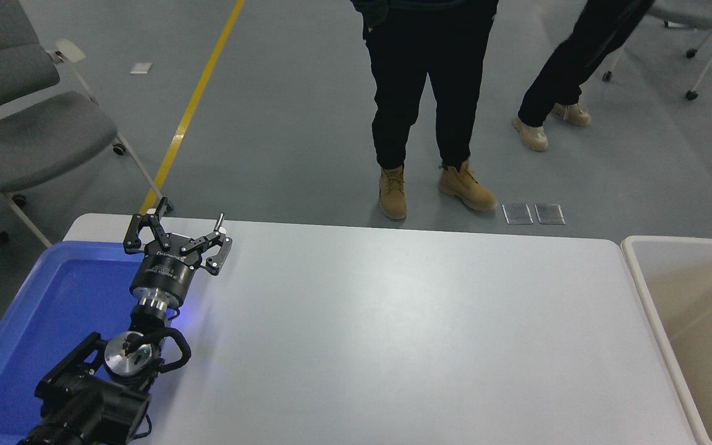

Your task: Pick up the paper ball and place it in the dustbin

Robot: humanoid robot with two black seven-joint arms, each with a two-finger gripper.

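Note:
The beige dustbin (pixel 643 272) with its pale cream rim stands at the table's right end, cut off by the picture's right edge. The paper ball is out of view; the part of the bin's inside that shows holds nothing I can see. My right arm and gripper are out of view. My left gripper (pixel 190 220) is parked at the lower left, open and empty, over the far edge of the blue tray (pixel 53 309).
The white table (pixel 393 334) lies between the tray and the bin. A person in black trousers and tan boots (pixel 430 123) stands at the far side near the middle. A second person's legs (pixel 566 74) are further back right. A grey chair (pixel 28 130) is at the left.

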